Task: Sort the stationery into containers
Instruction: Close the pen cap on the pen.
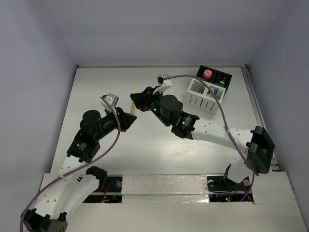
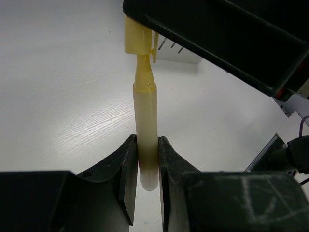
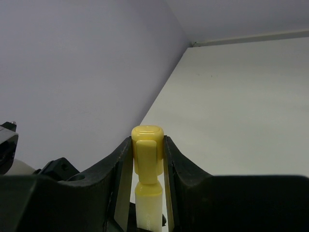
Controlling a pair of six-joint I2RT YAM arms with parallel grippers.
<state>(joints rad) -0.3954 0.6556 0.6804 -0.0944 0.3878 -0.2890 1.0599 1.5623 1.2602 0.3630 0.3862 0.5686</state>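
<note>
Left gripper (image 2: 147,142) pinching pale yellow pen (image 2: 146,108) at barrel end; right gripper (image 3: 147,141) clamped on its cap (image 3: 147,147), shown by both wrists. Top view: pen spans both grippers, mostly hidden by them; white slatted box (image 1: 203,96) joined to black box (image 1: 221,81), far right, well apart

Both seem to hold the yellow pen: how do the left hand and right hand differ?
The left hand pinches the yellow pen at its pale barrel end; the right hand clamps its brighter cap. The left hand sits nearer the arm bases, the right hand farther away. Both are shut on that pen.
</note>
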